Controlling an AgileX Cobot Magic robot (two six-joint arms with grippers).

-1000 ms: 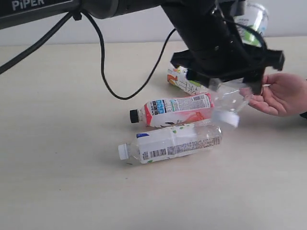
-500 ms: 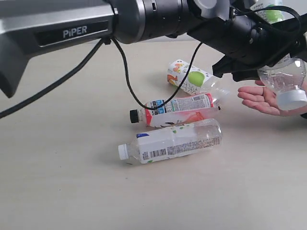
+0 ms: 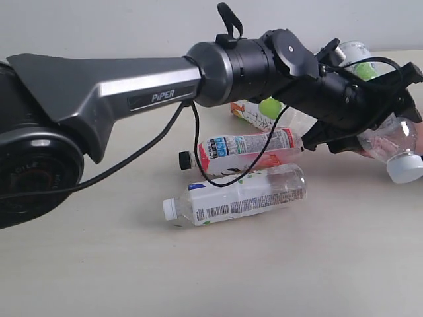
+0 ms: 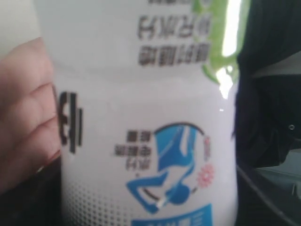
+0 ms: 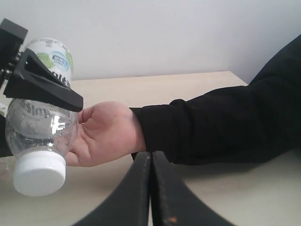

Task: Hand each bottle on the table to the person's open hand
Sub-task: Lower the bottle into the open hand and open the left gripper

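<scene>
presently, the left arm [image 3: 132, 86] lies stretched across the exterior view from 9 o'clock out to 3 o'clock, with a black cable looping beneath it. the left gripper [image 3: 384, 129] sits at the 3 o'clock edge. its jaws stand wide and are clamped on the held bottle [image 3: 396, 146], a clear one with a green-apple label, turned white cap down.

from the right wrist view we note the open hand [image 5: 106, 134] palm up, and the bottle's clear shoulder rests against its palm. a dark sleeve [image 5: 211, 127] runs back from the wrist. the right gripper [image 5: 150, 188] has its fingers pressed together with nothing between them.

three bottles lie on their sides on the table [image 3: 99, 264]. the red-and-white bottle [image 3: 241, 150] is at centre. the white-capped bottle [image 3: 238, 195] lies just beside it at 6 o'clock, and the green-apple bottle [image 3: 254, 113] is at its 12 o'clock.

hard to make out:
- in the exterior view the hand is almost wholly hidden behind gripper and bottle.
- the green-apple bottle is half covered by the arm.
- the left wrist view is filled by a blurred label, with skin touching the bottle's side.
</scene>
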